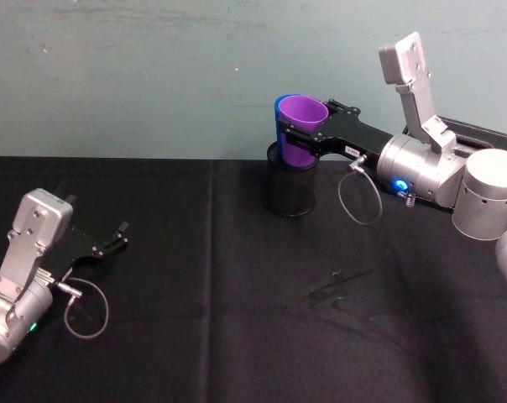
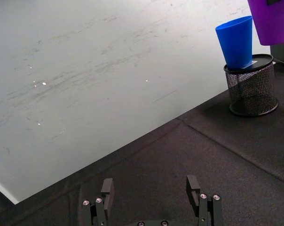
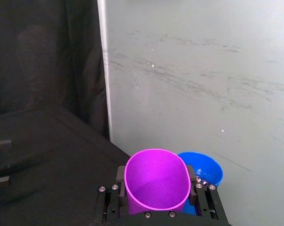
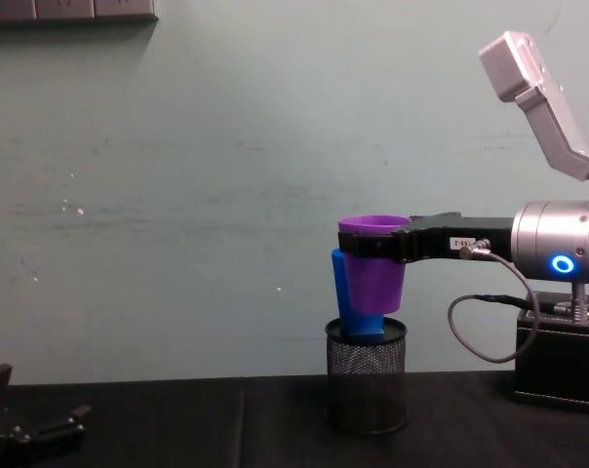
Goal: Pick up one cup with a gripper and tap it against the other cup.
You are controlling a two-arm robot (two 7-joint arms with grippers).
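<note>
Two cups, one mesh pen holder [image 4: 366, 390], two end effectors. Purple cup [image 1: 304, 117] at upper centre of the head view, off the tabletop [image 1: 195, 319], clamped just below the rim by the right end effector [image 3: 157, 186], fingers spread only to the cup's width and pressed on either side. Blue cup [image 2: 236, 42] upright on top of the mesh pen holder, right beside the purple cup, on its left in the head view (touching or just apart: cannot tell). Left end effector [image 2: 149, 183] at the lower left of the head view, near the tabletop, fingers wide apart, holding nothing.

From the chest view, side on: purple base just above the holder's top, blue cup leaning and half hidden behind the purple. From the left wrist view: blue cup whole, rim to base, on the holder's flat top. From the right wrist view: down into both open mouths, side by side.

Holder near the tabletop's back edge, pale wall [image 4: 177, 195] close behind. Broad bare black cloth in front and to the left, between holder and left end effector. Black box [image 4: 558, 370] at the right edge of the chest view, under the right wrist
</note>
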